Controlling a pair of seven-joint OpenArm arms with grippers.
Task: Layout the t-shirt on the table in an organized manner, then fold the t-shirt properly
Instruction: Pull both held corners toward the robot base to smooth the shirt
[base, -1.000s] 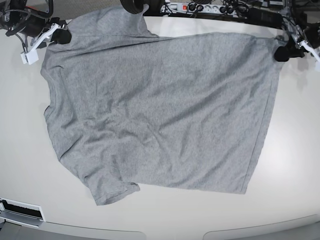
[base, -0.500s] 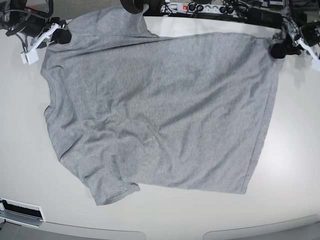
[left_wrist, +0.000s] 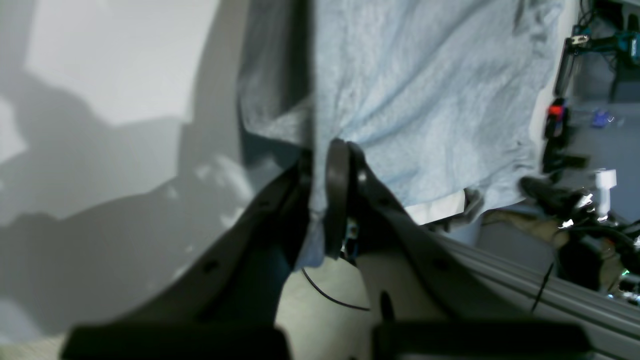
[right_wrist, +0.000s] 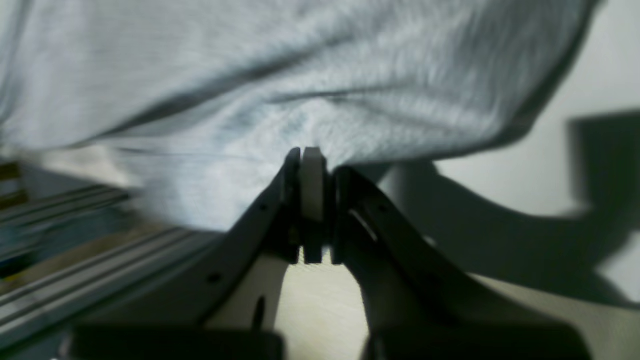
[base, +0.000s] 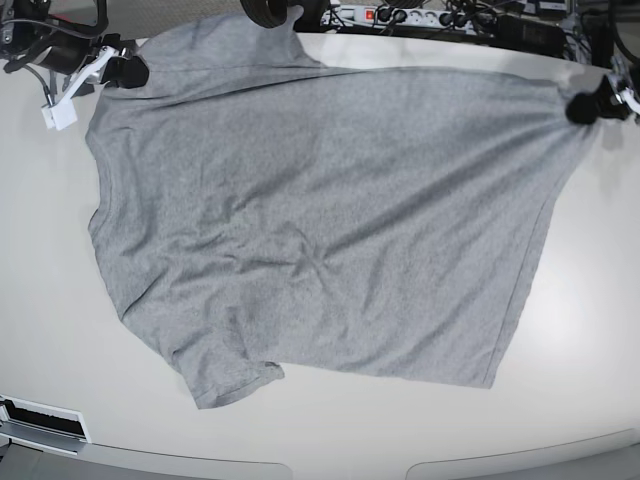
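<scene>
1. Our left gripper (left_wrist: 325, 160) has its jaws closed on the hem corner of the t-shirt (base: 320, 220); the pinched cloth partly hides one finger
2. Our right gripper (right_wrist: 312, 160) is clamped on the shirt's far corner; that view is blurred
3. The shirt is stretched between both grippers, lying plain side up on the table (base: 590, 330); one sleeve is cut off at the table's back edge
</scene>
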